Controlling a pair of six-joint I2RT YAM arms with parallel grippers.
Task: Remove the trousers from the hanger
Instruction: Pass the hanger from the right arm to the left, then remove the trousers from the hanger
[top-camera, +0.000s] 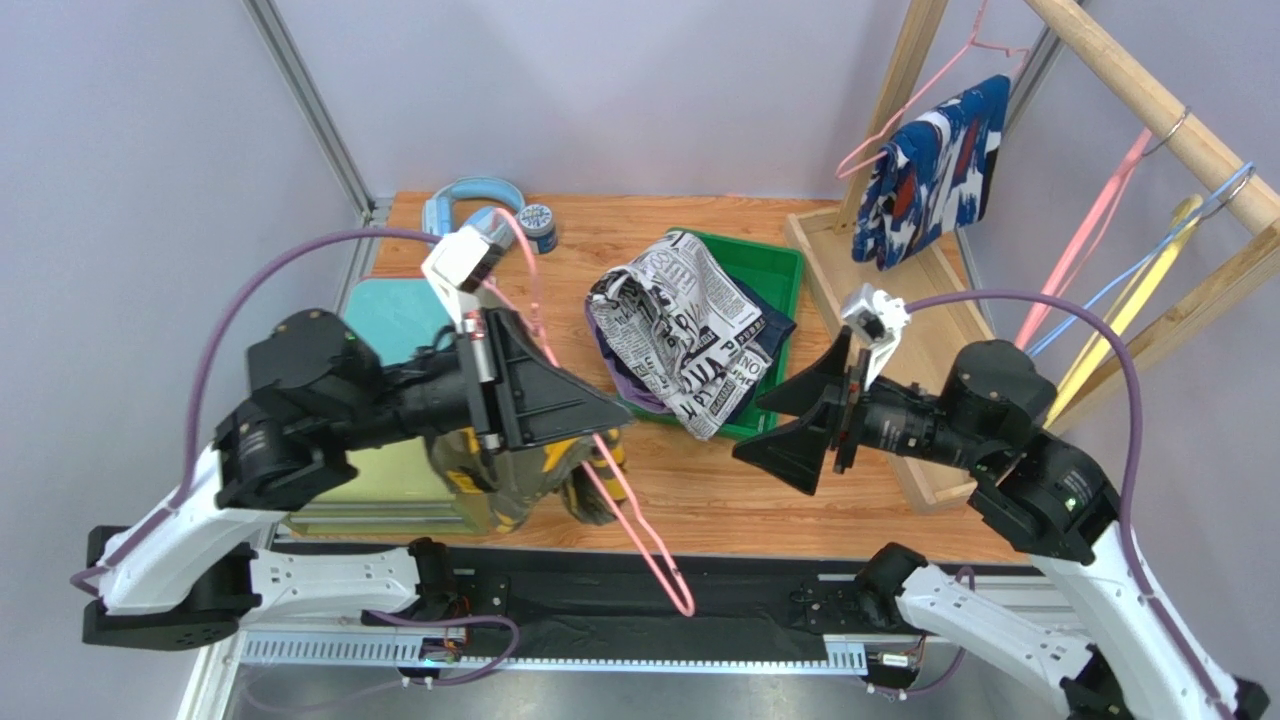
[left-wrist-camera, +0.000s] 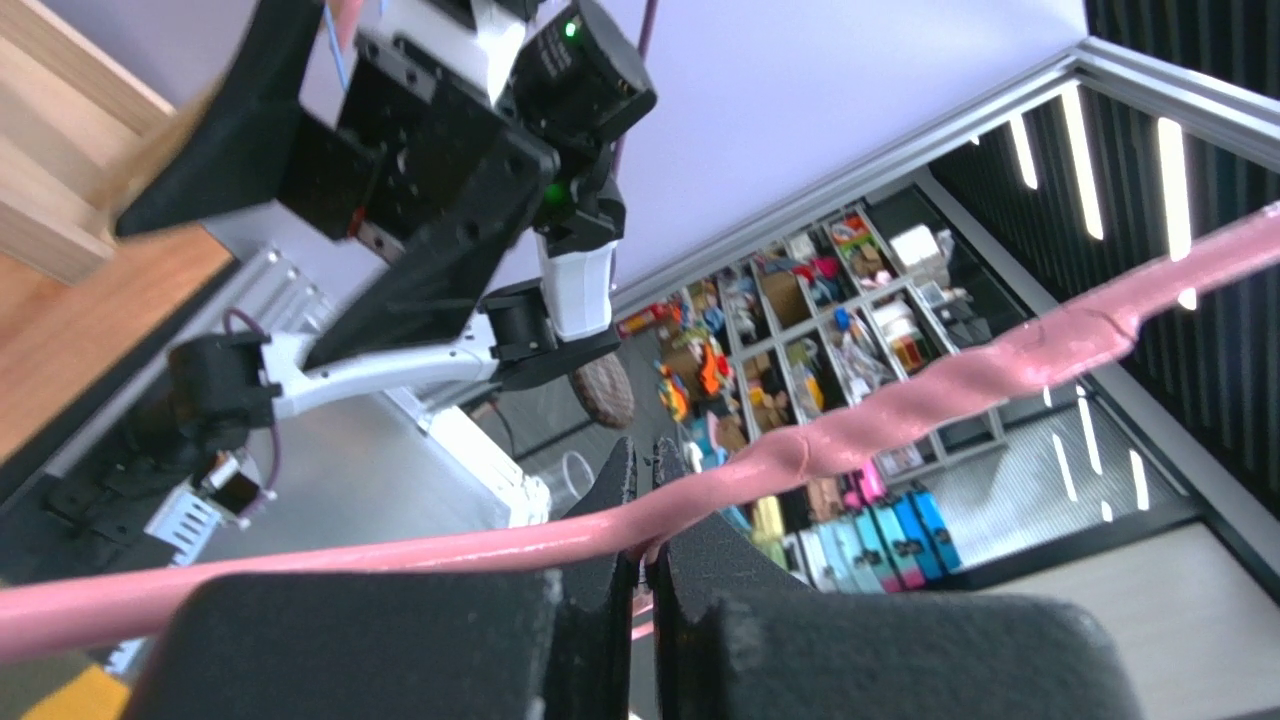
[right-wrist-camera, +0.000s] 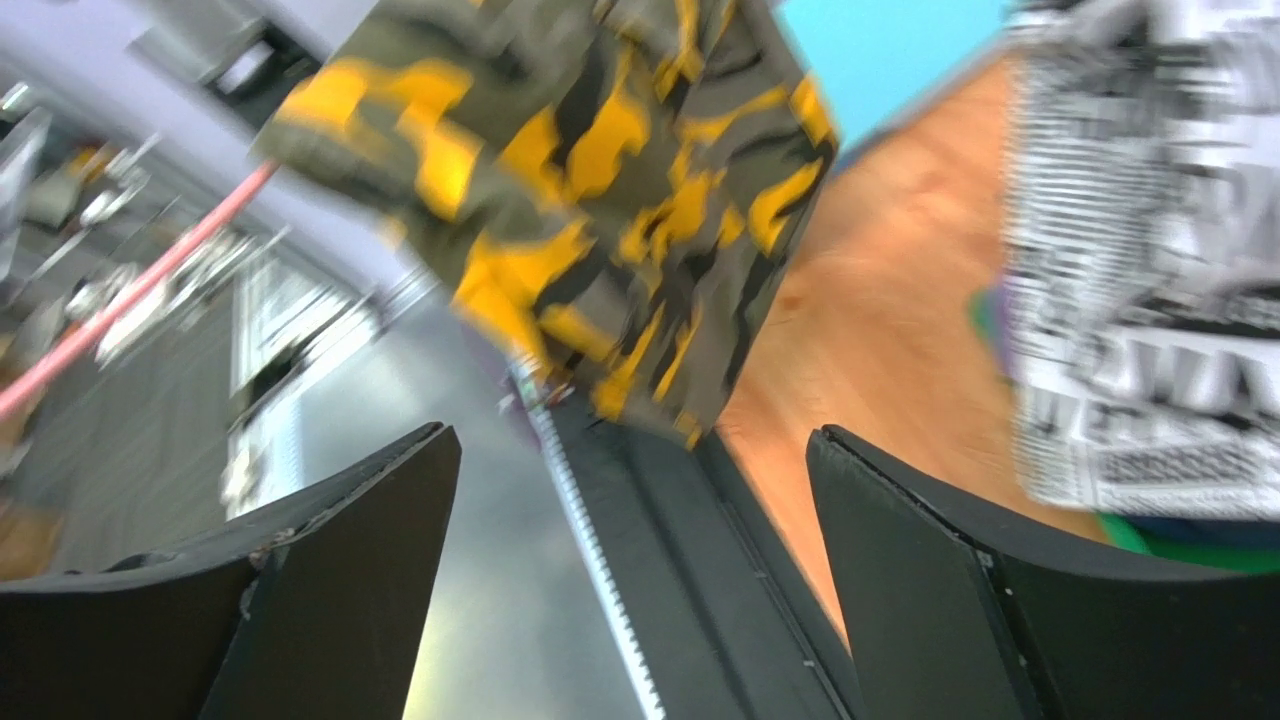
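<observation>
Top view: the left gripper (top-camera: 609, 413) holds the pink hanger (top-camera: 639, 525) over the desk (top-camera: 751, 510), with the camouflage trousers (top-camera: 504, 488) hanging from it. Left wrist: its jaws pinch the hanger wire. Right wrist: the right gripper (right-wrist-camera: 631, 525), jaws spread, faces the trousers; the next move is presumably to grip the fabric and pull it free.

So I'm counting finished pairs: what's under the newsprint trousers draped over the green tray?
A dark blue denim pair and a purple edge peek out beneath the newsprint trousers, over the green tray. Whatever else lies under them is covered.
</observation>
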